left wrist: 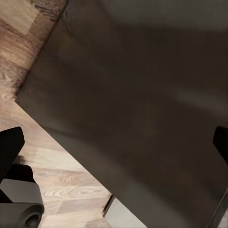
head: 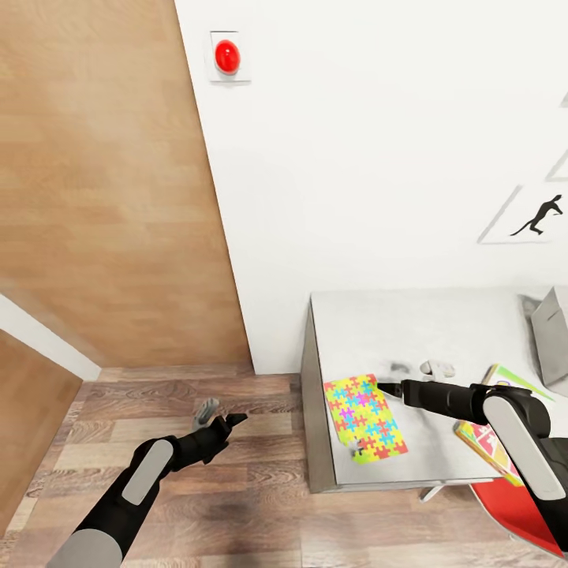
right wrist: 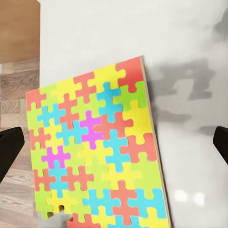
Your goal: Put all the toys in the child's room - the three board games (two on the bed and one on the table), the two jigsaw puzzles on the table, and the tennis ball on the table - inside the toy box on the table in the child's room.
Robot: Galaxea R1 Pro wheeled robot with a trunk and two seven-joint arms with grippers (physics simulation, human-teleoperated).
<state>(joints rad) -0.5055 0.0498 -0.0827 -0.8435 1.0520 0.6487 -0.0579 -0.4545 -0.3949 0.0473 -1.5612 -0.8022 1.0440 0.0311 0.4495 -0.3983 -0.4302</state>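
Note:
A colourful jigsaw puzzle (head: 365, 416) (right wrist: 95, 156) lies flat near the left front corner of the pale grey table (head: 410, 323). My right gripper (head: 385, 388) (right wrist: 114, 147) hovers open just above the puzzle's far right corner, fingers pointing left. One flat colourful game box lies at the table's right, partly behind my right arm. A corner of the light grey toy box (head: 552, 331) shows at the right edge. My left gripper (head: 225, 422) (left wrist: 114, 145) hangs open and empty over the wood floor, left of the table. The bed and tennis ball are out of view.
A small white object (head: 438, 368) lies on the table beyond my right gripper. A red chair seat (head: 513, 513) sits under the table's front right. A white wall with a red button (head: 227, 57) stands behind, and a wooden door (head: 102, 181) to the left.

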